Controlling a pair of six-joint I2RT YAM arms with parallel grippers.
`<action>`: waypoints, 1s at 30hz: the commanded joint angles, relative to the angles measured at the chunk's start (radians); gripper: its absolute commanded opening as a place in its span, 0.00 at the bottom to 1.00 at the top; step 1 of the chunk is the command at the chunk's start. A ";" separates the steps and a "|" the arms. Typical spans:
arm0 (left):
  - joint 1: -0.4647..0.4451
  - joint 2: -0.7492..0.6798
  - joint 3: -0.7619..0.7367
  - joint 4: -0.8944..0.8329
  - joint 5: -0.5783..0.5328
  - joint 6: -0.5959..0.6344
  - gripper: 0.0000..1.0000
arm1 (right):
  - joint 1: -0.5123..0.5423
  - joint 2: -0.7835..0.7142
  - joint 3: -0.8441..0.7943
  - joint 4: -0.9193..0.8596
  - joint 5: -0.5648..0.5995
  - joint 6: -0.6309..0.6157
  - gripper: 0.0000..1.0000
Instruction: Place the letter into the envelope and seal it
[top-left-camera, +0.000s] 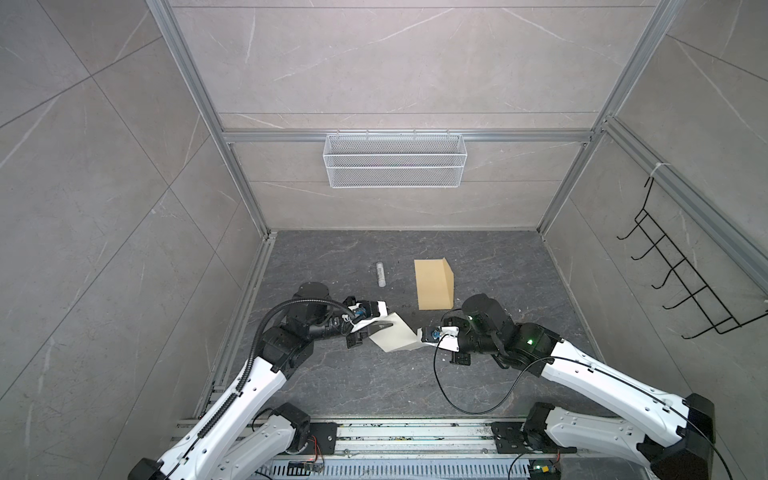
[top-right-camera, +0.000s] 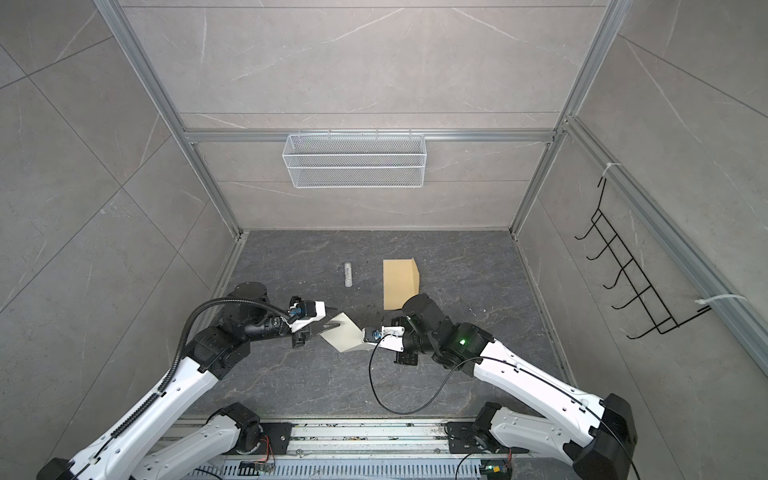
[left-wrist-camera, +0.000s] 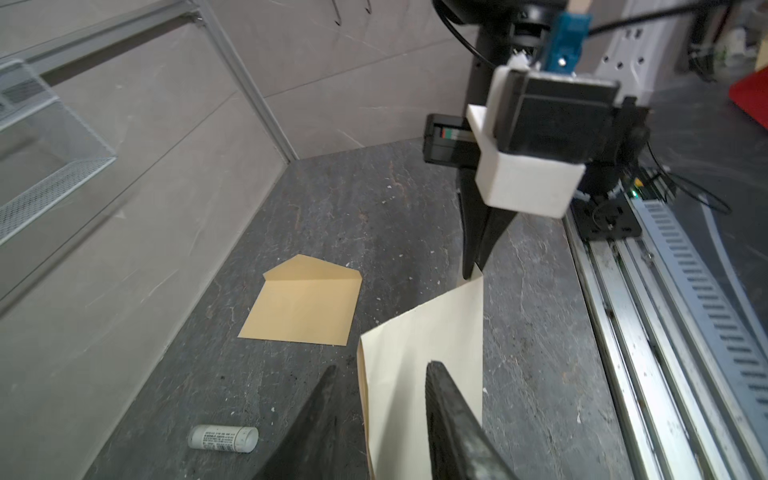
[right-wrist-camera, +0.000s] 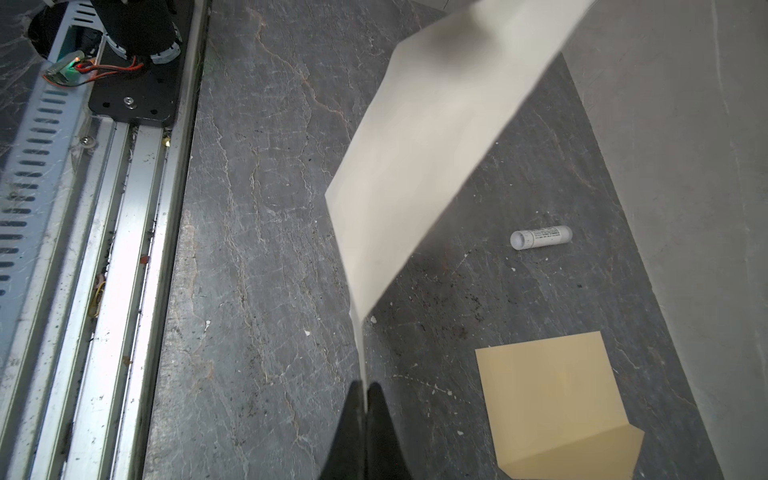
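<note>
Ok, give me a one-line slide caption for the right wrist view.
Right gripper shut on the letter's edge, envelope and white tube lying beyond.

**PRINTED MARKINGS: NONE LEGIBLE**

Print shows on one item, the white tube (left-wrist-camera: 223, 438) lying on the counter (left-wrist-camera: 374, 199). In the left wrist view, several lines of small dark characters run lengthwise along its label. They are too small and blurred to read. In the right wrist view the tube (right-wrist-camera: 541, 237) shows the same block of print, also unreadable. In both top views the tube (top-left-camera: 380, 274) (top-right-camera: 348, 274) shows the label only as a grey patch.
</note>
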 joint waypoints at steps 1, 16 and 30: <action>-0.001 -0.109 -0.015 0.095 -0.103 -0.060 0.53 | 0.001 -0.022 -0.007 0.042 -0.032 0.019 0.00; -0.024 -0.045 -0.044 0.132 0.029 -0.101 0.51 | 0.002 0.008 -0.014 0.105 -0.040 0.026 0.00; -0.153 0.118 -0.054 0.171 -0.010 -0.025 0.44 | 0.003 0.017 -0.019 0.127 -0.041 0.032 0.00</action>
